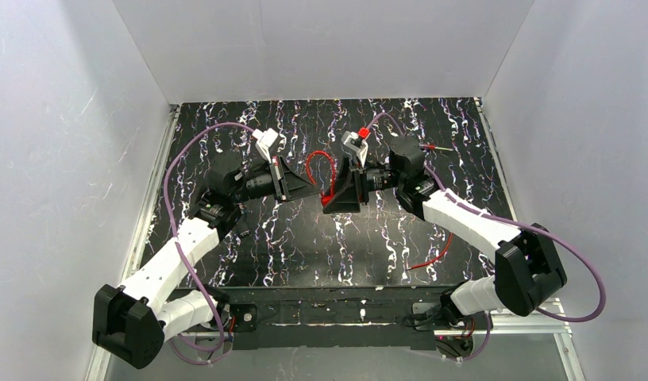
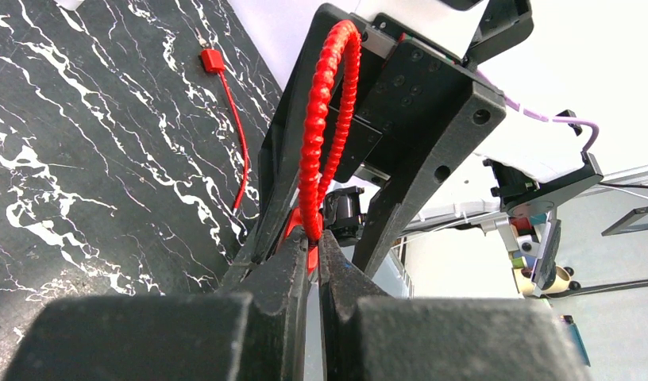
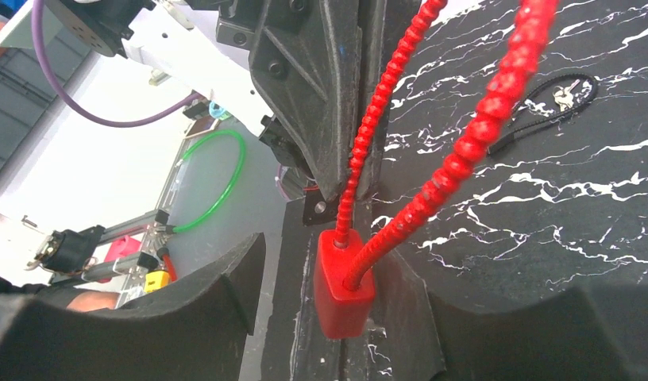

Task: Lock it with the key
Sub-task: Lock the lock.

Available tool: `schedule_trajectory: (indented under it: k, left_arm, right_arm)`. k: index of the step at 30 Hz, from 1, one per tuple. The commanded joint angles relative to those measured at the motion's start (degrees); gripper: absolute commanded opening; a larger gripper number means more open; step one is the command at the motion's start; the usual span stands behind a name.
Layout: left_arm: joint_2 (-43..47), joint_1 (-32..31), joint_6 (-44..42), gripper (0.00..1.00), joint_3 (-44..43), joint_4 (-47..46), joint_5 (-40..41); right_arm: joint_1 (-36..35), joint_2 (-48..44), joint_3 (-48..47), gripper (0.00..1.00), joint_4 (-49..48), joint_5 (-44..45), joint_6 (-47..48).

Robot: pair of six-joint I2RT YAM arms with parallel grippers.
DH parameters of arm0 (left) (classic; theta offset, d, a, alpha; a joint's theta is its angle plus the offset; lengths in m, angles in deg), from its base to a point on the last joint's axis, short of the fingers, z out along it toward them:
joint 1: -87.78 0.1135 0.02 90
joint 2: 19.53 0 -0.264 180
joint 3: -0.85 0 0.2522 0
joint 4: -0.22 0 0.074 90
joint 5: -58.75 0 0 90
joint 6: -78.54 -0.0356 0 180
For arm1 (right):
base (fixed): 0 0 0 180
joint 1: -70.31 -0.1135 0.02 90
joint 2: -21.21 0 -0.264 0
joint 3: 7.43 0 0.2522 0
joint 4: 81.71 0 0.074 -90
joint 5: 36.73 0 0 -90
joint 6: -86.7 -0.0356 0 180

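Observation:
A red cable lock hangs between my two grippers at the table's middle. Its ribbed cable loop (image 1: 322, 168) arches up from the red lock body (image 1: 328, 199). My left gripper (image 1: 313, 189) is shut on one end of the cable (image 2: 325, 119), right where it meets the body, as the left wrist view (image 2: 314, 246) shows. My right gripper (image 1: 340, 195) is open. In the right wrist view the lock body (image 3: 345, 290) sits between its spread fingers (image 3: 186, 317), with a gap on the left side. A small bunch of keys on a black loop (image 3: 557, 94) lies on the table, apart from both grippers.
A thin red wire (image 1: 432, 254) lies on the black marbled table (image 1: 305, 254) at the right front; it also shows in the left wrist view (image 2: 235, 127). A small red-tipped pin (image 1: 437, 148) lies at the back right. White walls enclose the table.

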Motion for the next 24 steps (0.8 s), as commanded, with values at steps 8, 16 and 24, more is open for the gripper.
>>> schedule_trajectory:
  k: [8,16,24]
  left_arm:
    - [1.8,0.5,1.5,0.0,0.5,-4.5,-0.7]
    - [1.8,1.0,-2.5,0.4,-0.2,-4.0,-3.8]
    - [-2.0,1.2,-4.2,0.41,-4.1,-2.8,-4.5]
  right_arm:
    - [-0.3,-0.6,1.8,0.4,-6.1,-1.2,-2.6]
    - [-0.2,-1.5,1.3,0.01,-4.9,-1.5,-1.8]
    - [-0.3,-3.0,1.3,0.01,-2.9,-3.0,-0.7]
